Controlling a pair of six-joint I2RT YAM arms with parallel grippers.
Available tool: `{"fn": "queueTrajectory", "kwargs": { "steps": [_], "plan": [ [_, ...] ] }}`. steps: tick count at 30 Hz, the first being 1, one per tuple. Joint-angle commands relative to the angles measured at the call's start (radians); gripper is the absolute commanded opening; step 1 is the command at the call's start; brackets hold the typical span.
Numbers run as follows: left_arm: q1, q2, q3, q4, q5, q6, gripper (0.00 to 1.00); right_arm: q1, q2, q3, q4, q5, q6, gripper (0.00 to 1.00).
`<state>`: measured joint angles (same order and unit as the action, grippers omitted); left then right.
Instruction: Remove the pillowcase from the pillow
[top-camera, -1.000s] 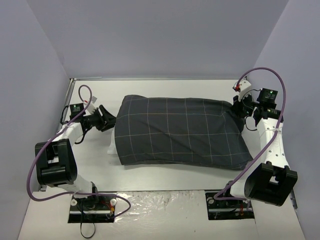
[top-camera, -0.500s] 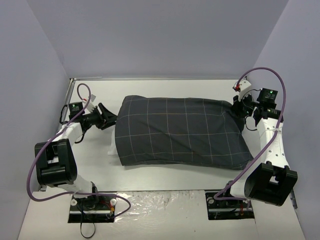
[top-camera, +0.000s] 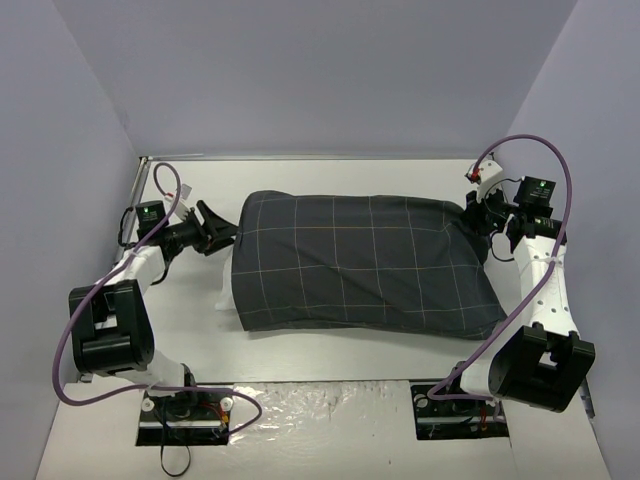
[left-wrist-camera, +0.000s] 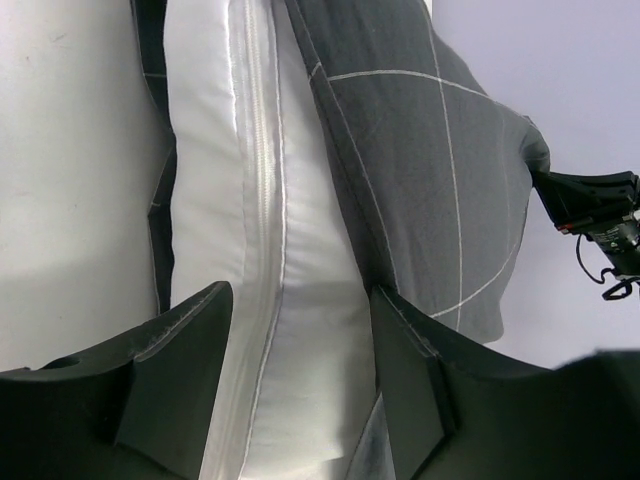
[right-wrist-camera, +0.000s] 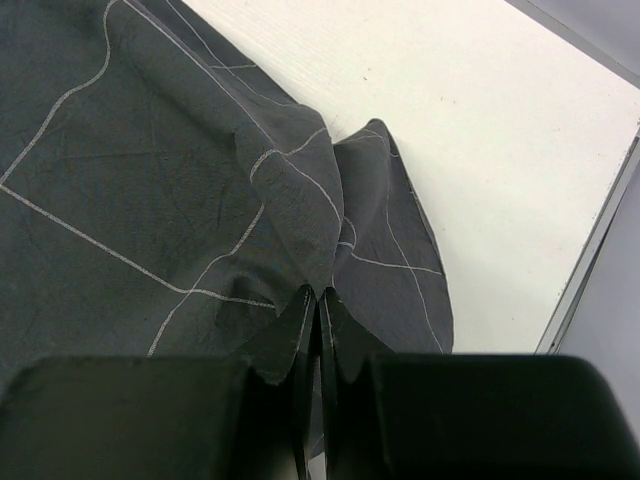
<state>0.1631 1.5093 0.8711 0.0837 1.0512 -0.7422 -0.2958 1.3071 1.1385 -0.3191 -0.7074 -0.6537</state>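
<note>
From above, at the left of the white table (top-camera: 330, 175): left gripper (top-camera: 222, 235), jaws spread wide, aimed at the open end of the pillowcase (top-camera: 360, 265); just below it, a sliver of white pillow (top-camera: 222, 297) poking out of the dark checked fabric; across the middle of the table, the pillowcase lying lengthwise, plump with the pillow inside, wrinkled along its near edge; at the far right end, right gripper (top-camera: 472, 213) up against the closed corner of the fabric.

Through the left wrist camera: left gripper (left-wrist-camera: 300, 300) parted to either side of the pillow (left-wrist-camera: 215, 180); bare white end exposed, with a stitched seam (left-wrist-camera: 262, 200) running down it; pillowcase (left-wrist-camera: 420, 150) drawn back beside the right-hand finger; contact between fingers and cushion impossible to judge.

Through the right wrist camera: right gripper (right-wrist-camera: 320, 300) clamped tight on a pinched fold of the pillowcase (right-wrist-camera: 120, 180); fingers together with only cloth between them; corner bunched into a peak, bare table (right-wrist-camera: 480, 120) beyond.
</note>
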Motion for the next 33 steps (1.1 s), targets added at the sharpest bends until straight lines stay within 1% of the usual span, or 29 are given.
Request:
{"fn": "queueTrajectory", "kwargs": {
  "steps": [1, 4, 9, 11, 15, 16, 18, 19, 22, 24, 25, 26, 27, 28, 29, 33],
  "plan": [
    [-0.014, 0.017, 0.000, 0.035, 0.038, -0.013, 0.56, -0.008, 0.006, 0.001, 0.014, -0.037, 0.012, 0.00],
    [-0.037, 0.037, 0.002, 0.039, 0.038, -0.006, 0.56, -0.008, 0.006, 0.001, 0.014, -0.038, 0.014, 0.00],
    [-0.066, 0.054, 0.000, 0.087, 0.055, -0.039, 0.57, -0.008, 0.006, 0.001, 0.014, -0.043, 0.016, 0.00],
    [-0.068, 0.057, 0.000, 0.091, 0.053, -0.046, 0.55, -0.006, 0.009, 0.003, 0.012, -0.047, 0.017, 0.00],
    [-0.068, 0.055, -0.006, 0.140, 0.062, -0.082, 0.30, -0.006, 0.014, 0.000, 0.012, -0.049, 0.020, 0.00],
    [-0.068, 0.052, -0.007, 0.145, 0.063, -0.091, 0.18, -0.006, 0.020, 0.000, 0.014, -0.046, 0.025, 0.00],
    [-0.063, 0.046, -0.007, 0.148, 0.059, -0.094, 0.09, -0.006, 0.026, 0.004, 0.014, -0.027, 0.031, 0.00],
    [-0.054, 0.034, -0.006, 0.148, 0.055, -0.095, 0.03, -0.006, 0.030, 0.010, 0.012, -0.017, 0.037, 0.00],
    [-0.018, -0.006, -0.004, 0.136, 0.035, -0.102, 0.02, -0.008, 0.053, 0.027, 0.012, 0.034, 0.057, 0.00],
    [0.048, -0.027, 0.005, 0.101, 0.029, -0.097, 0.02, -0.011, 0.063, 0.038, 0.014, 0.069, 0.068, 0.00],
    [0.074, -0.049, 0.012, 0.070, 0.015, -0.085, 0.02, -0.019, 0.069, 0.043, 0.015, 0.075, 0.071, 0.00],
    [0.132, -0.060, 0.038, 0.030, 0.010, -0.047, 0.02, -0.022, 0.073, 0.055, 0.014, 0.083, 0.075, 0.00],
    [0.162, -0.069, 0.054, -0.042, 0.003, -0.025, 0.02, -0.025, 0.078, 0.059, 0.014, 0.092, 0.080, 0.00],
    [0.191, -0.092, 0.061, -0.059, -0.003, -0.013, 0.02, -0.028, 0.087, 0.066, 0.014, 0.098, 0.083, 0.00],
    [0.246, -0.103, 0.066, -0.065, -0.006, -0.016, 0.02, -0.035, 0.090, 0.078, 0.017, 0.106, 0.089, 0.00],
    [0.338, -0.146, 0.046, -0.021, -0.017, -0.068, 0.02, -0.069, 0.106, 0.098, 0.034, 0.114, 0.118, 0.00]
  ]
}}
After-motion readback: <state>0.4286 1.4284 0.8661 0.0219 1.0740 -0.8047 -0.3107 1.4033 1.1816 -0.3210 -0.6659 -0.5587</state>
